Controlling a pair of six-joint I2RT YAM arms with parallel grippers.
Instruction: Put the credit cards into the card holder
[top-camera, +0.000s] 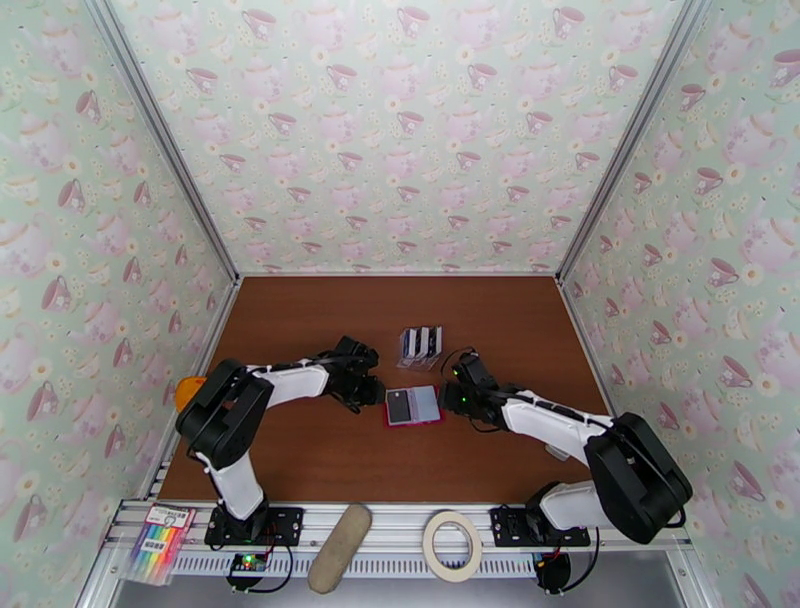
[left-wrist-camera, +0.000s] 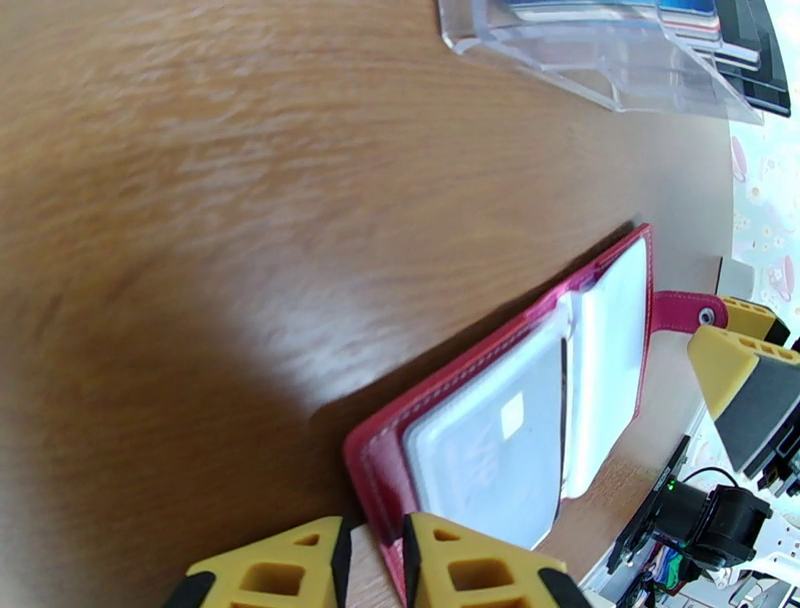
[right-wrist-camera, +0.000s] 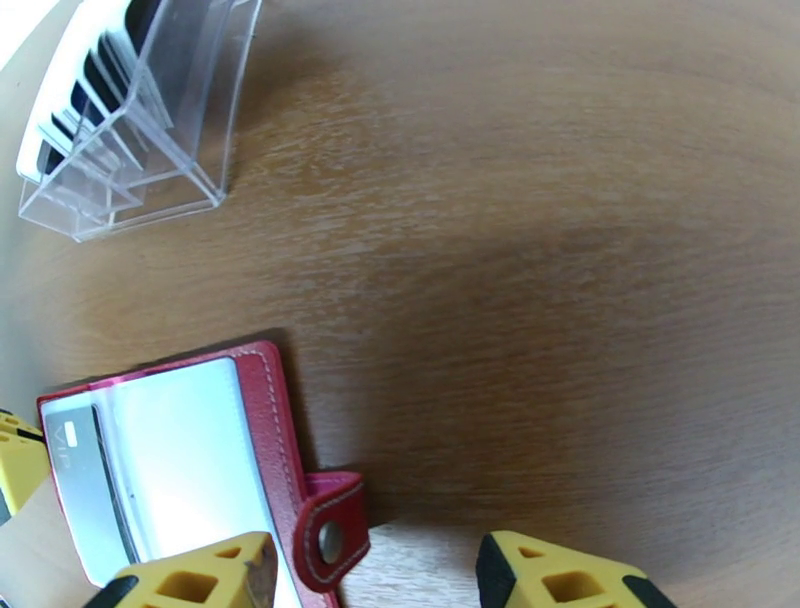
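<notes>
The card holder lies open and flat on the table, red outside with clear sleeves inside. A dark card sits in its left sleeve. The other credit cards stand in a clear plastic rack just behind it. My left gripper is slightly open at the left edge of the card holder, one finger on each side of the red cover. My right gripper is open at the holder's right edge. The snap tab lies between its fingers, untouched.
The clear rack stands a short way beyond the holder. An orange object sits at the table's left edge. On the front rail lie a marker pack, a beige pad and a tape roll. Patterned walls enclose three sides.
</notes>
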